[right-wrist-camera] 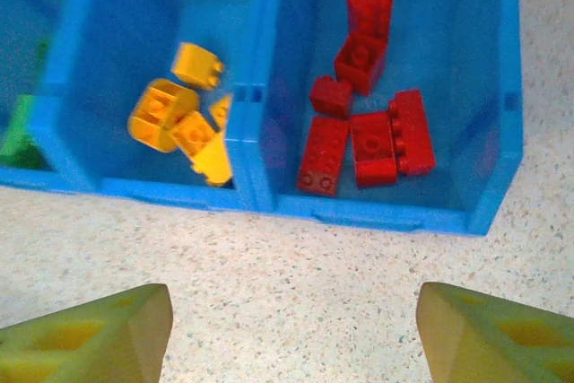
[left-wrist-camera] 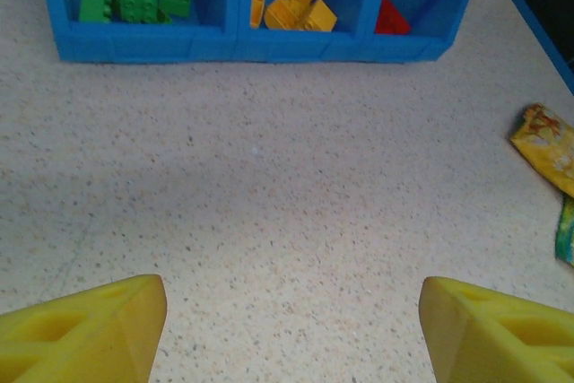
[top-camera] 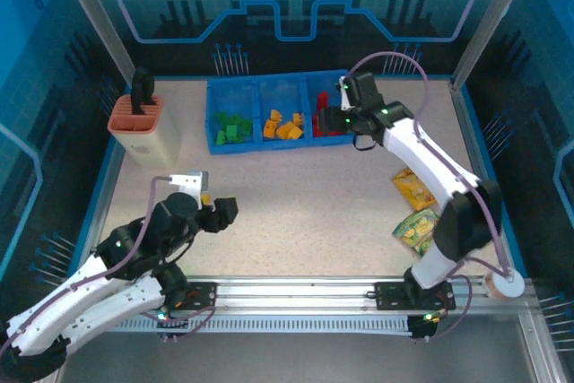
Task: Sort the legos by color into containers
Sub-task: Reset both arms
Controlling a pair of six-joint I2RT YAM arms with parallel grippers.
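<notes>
The containers are three side-by-side compartments of one blue tray [top-camera: 260,148] at the back of the table. Green legos [top-camera: 233,129] fill the left one, orange-yellow legos [top-camera: 282,126] the middle, red legos [top-camera: 328,123] the right. My right gripper [top-camera: 341,117] hovers at the near edge of the red compartment. It is open and empty in the right wrist view [right-wrist-camera: 294,320], with several red legos [right-wrist-camera: 368,136] lying loose beyond the tray's front wall [right-wrist-camera: 377,213]. My left gripper [top-camera: 224,211] is high over bare table at the near left, open and empty [left-wrist-camera: 291,311].
A beige holder with an orange rim [top-camera: 139,127] stands at the back left. Two snack bags [top-camera: 413,187] [top-camera: 417,230] lie on the right side, one seen at the left wrist view's edge [left-wrist-camera: 545,143]. A raised blue border frames the table.
</notes>
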